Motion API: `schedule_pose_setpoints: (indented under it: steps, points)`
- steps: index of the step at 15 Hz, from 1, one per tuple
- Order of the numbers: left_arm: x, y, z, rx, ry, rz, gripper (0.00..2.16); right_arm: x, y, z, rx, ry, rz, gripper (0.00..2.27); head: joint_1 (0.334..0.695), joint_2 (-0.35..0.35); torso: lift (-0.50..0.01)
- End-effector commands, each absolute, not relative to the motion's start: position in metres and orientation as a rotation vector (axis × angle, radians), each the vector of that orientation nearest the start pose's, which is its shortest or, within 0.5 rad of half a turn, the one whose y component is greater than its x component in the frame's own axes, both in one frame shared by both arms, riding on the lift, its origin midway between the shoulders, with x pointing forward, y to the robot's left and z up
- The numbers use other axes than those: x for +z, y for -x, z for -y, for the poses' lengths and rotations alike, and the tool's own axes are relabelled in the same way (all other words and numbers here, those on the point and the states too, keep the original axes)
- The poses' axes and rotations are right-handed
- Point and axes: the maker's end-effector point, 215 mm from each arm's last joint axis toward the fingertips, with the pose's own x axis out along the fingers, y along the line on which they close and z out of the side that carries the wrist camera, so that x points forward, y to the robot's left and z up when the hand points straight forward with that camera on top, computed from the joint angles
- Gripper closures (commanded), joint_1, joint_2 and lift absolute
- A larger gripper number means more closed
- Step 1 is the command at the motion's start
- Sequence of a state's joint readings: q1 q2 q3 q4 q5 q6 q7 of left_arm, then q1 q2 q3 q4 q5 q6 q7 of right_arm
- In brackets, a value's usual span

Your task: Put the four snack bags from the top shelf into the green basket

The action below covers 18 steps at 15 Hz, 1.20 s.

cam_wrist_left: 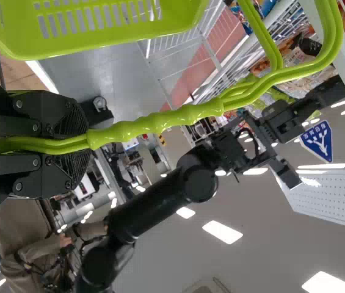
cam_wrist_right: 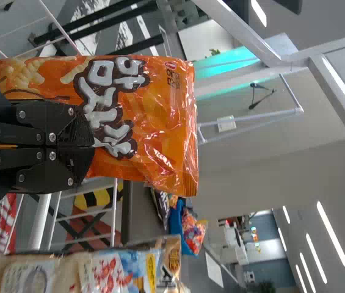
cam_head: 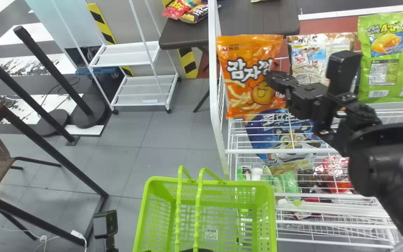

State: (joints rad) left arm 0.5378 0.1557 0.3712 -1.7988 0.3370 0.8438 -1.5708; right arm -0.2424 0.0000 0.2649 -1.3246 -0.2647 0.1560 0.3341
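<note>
Bag point(cam_head: 247, 75) orange, shiny, wht print — R tool point(cam_head: 270, 77) pinching it, L tool point(cam_head: 200, 250) basket handles point(cam_wrist_left: 160, 122).

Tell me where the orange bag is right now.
In the head view, the orange bag is at the left end of the top shelf, between the white post and the beige bag, pinched by the right gripper.

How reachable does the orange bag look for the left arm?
Probably not: the left end effector is clamped on the basket handles, and the right end effector seems to hold the orange bag.
</note>
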Motion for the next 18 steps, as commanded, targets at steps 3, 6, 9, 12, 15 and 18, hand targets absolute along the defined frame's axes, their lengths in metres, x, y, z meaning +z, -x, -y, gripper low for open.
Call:
schedule_pose_setpoints:
  steps: [3, 6, 9, 12, 15, 18]
  points:
    - [-0.431, -0.229, -0.191, -1.130, 0.926, -0.629, 2.15, -0.348, -0.560, 0.060, 0.519, -0.288, -0.192, 2.25, 0.695, 0.221, 0.000]
    - [-0.425, -0.239, -0.191, -1.137, 0.923, -0.619, 2.14, -0.347, -0.499, 0.070, 0.517, -0.345, -0.260, 2.25, 0.695, 0.194, 0.000]
    - [-0.423, -0.244, -0.191, -1.139, 0.923, -0.616, 2.14, -0.369, -0.438, 0.067, 0.525, -0.389, -0.364, 2.25, 0.695, 0.190, 0.000]
    - [-0.422, -0.246, -0.187, -1.148, 0.923, -0.616, 2.14, -0.381, -0.387, 0.041, 0.579, -0.461, -0.438, 2.25, 0.695, 0.216, 0.000]
    - [-0.422, -0.246, -0.184, -1.150, 0.938, -0.629, 2.14, -0.402, -0.348, 0.000, 0.652, -0.491, -0.555, 2.25, 0.695, 0.274, 0.000]
    - [-0.420, -0.244, -0.183, -1.152, 0.942, -0.633, 2.15, -0.443, -0.330, -0.036, 0.691, -0.480, -0.652, 2.25, 0.695, 0.350, 0.000]
